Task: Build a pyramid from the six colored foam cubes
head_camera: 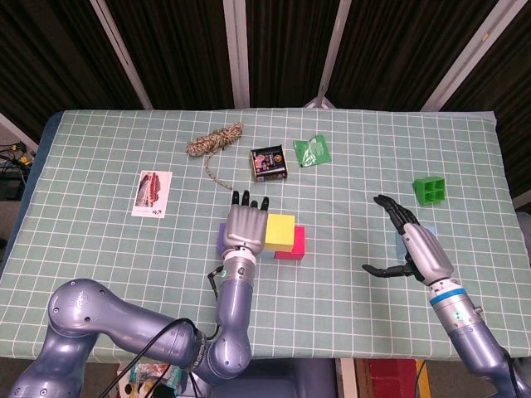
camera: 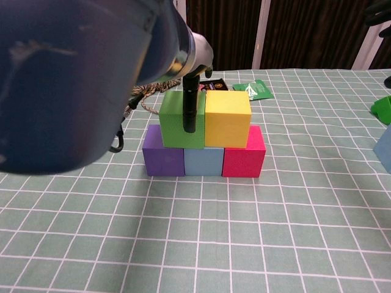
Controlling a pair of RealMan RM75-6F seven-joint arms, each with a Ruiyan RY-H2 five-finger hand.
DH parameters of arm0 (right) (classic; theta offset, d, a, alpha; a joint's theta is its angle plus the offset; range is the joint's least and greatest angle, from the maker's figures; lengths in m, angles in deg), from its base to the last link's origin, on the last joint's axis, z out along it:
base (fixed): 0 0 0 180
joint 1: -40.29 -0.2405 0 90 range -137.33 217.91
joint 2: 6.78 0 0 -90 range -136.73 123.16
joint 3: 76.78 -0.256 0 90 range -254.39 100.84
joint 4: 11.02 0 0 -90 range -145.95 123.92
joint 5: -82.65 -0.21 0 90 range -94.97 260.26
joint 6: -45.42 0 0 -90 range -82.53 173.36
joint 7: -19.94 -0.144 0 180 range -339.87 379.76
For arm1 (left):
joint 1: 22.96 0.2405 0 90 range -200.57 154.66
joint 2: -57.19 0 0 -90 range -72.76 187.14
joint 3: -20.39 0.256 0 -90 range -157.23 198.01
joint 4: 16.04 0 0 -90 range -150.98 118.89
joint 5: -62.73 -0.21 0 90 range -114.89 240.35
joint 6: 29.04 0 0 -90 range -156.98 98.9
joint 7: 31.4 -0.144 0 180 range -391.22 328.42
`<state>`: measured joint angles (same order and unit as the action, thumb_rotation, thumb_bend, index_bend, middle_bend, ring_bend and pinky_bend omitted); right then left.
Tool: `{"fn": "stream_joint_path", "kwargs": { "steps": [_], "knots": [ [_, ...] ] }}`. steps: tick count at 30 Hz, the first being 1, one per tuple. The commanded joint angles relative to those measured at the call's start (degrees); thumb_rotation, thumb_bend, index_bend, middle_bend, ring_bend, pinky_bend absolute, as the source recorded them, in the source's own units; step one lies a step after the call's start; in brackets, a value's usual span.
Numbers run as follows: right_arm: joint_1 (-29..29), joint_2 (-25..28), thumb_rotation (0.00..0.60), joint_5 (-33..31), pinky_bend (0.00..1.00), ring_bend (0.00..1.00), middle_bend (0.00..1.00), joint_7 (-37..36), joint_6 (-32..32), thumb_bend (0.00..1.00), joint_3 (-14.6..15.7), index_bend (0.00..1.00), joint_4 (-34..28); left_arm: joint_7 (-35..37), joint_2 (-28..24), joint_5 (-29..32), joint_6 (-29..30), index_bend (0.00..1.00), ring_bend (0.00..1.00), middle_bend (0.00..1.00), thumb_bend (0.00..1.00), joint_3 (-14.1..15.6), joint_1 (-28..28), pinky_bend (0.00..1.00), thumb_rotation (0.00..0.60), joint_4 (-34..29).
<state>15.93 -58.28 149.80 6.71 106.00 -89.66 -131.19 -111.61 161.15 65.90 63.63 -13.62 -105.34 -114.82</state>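
Overhead, green gridded cloth table (head_camera: 99,274), dark slatted wall behind; left hand (head_camera: 246,225) rests open over green foam cube (camera: 174,119); right hand (head_camera: 412,245) at 3 o'clock, fingers apart.

Left hand (head_camera: 243,227) palm-down; right hand (head_camera: 413,246) spread, empty

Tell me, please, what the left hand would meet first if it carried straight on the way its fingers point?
Probably the small black box. The left hand lies over the green foam cube, fingers pointing toward the table's far edge. Height is unclear, so it might pass above.
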Motion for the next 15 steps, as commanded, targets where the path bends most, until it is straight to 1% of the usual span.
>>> {"fn": "stream_joint_path", "kwargs": {
  "steps": [1, 8, 12, 15],
  "knots": [
    [-0.07, -0.03, 0.6, -0.14, 0.0, 0.0, 0.0, 0.05, -0.15, 0.13, 0.04, 0.0, 0.16, 0.26, -0.7, -0.33, 0.34, 0.01, 0.01, 0.16, 0.17, -0.13, 0.45, 0.03, 0.6, -1.58],
    [-0.25, 0.09, 0.6, -0.64, 0.0, 0.0, 0.0, 0.28, -0.62, 0.13, 0.12, 0.0, 0.48, 2.47, -4.17, -2.88, 2.0, 0.0, 0.0, 0.11, 0.11, 0.34, 3.05, 0.0, 0.6, -8.06],
    [-0.39, 0.08, 0.6, -0.85, 0.0, 0.0, 0.0, 0.97, -0.84, 0.13, 0.32, 0.0, 0.8, 4.43, -7.36, -5.17, 2.77, 0.0, 0.0, 0.09, 0.1, 0.74, 5.36, 0.0, 0.6, -13.17],
    [-0.63, -0.04, 0.6, -1.43, 0.0, 0.0, 0.0, 1.69, -1.23, 0.13, 0.49, 0.0, 1.26, 7.01, -10.46, -8.23, 3.17, 0.0, 0.0, 0.08, 0.1, 1.85, 8.02, 0.0, 0.6, -17.85]
  ]
}}
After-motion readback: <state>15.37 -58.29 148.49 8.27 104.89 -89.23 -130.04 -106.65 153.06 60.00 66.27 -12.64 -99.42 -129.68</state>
